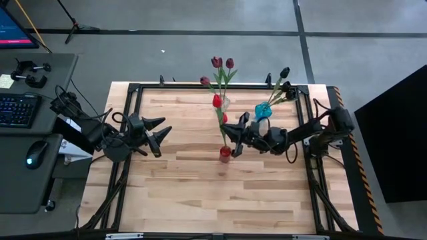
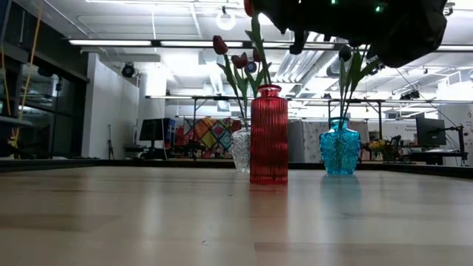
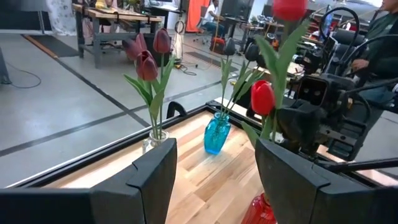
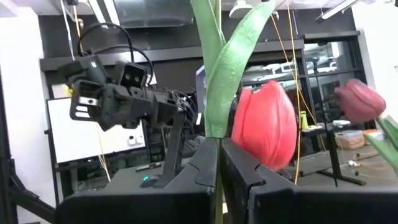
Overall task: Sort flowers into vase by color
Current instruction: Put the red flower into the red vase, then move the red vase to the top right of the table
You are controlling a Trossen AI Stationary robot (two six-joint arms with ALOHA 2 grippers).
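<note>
The right gripper (image 1: 235, 138) hovered over the middle of the counter (image 1: 200, 200), its jaws closed on the green stem of a bright red tulip (image 1: 217, 101); the right wrist view showed the stem (image 4: 214, 93) pinched between the two dark fingers. Directly below stood a ribbed red vase (image 2: 268, 134), so the step in hand looked like lowering a red flower into the matching vase. The next move likely called for keeping the stem upright, centring it over the narrow mouth, then descending before letting go.

The left gripper (image 1: 162, 133) waited at the left side of the counter, jaws wide and empty.

Behind the red vase, a clear vase (image 2: 242, 150) held dark maroon tulips (image 1: 223, 64), and a blue vase (image 2: 339, 146) to the right held near-black flowers (image 1: 285, 72).

The counter was pale wood planks in a black frame. Beyond it lay a large workshop with a grey floor, ceiling strip lights, benches and monitors. A desk with a keyboard (image 1: 19, 110) and mouse (image 1: 35, 154) sat at the left.
</note>
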